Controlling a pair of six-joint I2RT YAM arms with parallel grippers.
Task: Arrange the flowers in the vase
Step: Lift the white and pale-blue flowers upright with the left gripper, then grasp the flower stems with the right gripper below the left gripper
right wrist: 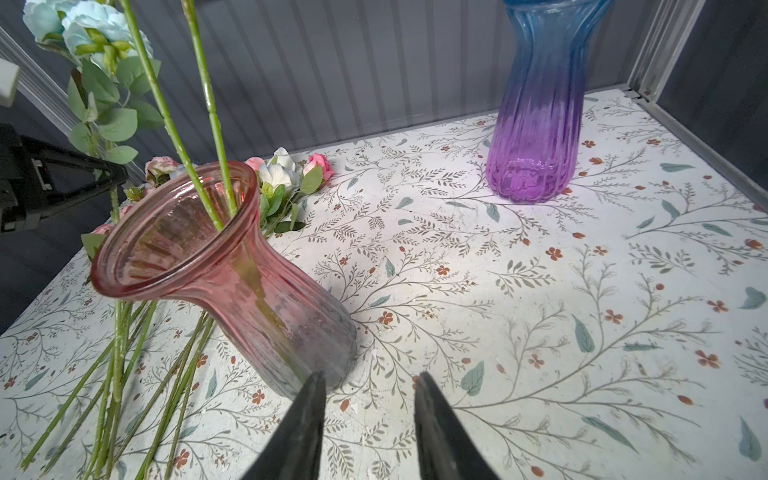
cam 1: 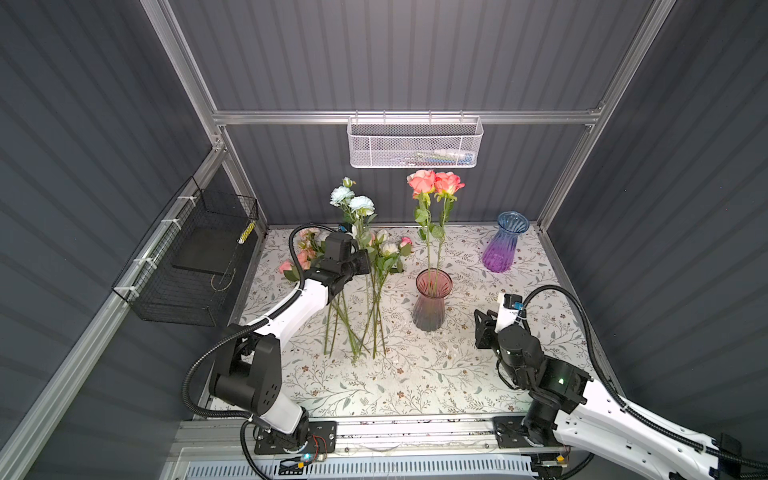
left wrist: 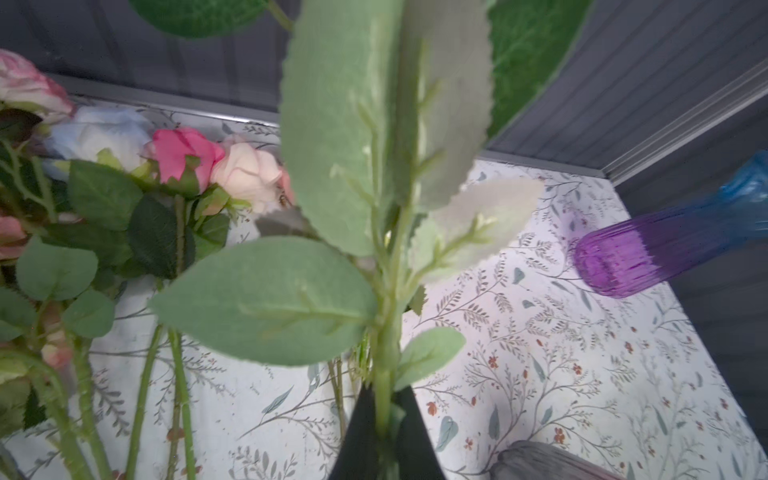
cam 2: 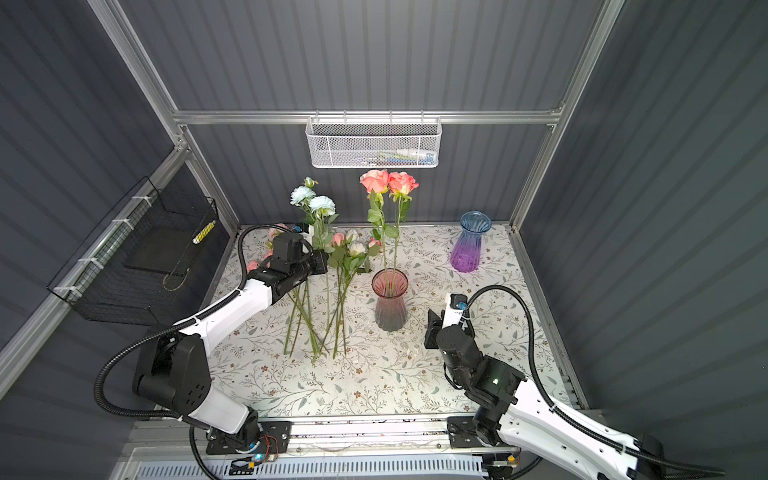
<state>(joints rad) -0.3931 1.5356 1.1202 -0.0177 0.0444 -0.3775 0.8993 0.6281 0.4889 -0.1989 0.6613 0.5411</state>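
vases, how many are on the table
2: a pink glass vase in the middle, holding two coral roses, and a blue-to-purple vase with no flowers, at the back right corner. None looks hidden.

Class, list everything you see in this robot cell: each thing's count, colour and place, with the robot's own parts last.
pink vase: one, pink glass, upright at table centre.
coral roses: two, coral-pink, stems standing in the pink vase.
blue-purple vase: one, blue fading to purple, back right, empty.
pale blue flowers: one branched stem, held upright left of the pink vase.
loose flowers: several, pink and cream-white, lying on the table's left side.
white mesh basket: one, hung on the back rail.
black wire basket: one, on the left wall.
tablecloth: one, white floral print.
left fingers: black, shut on the pale blue flowers' stem.
right fingers: black, open, empty, near the pink vase's base.
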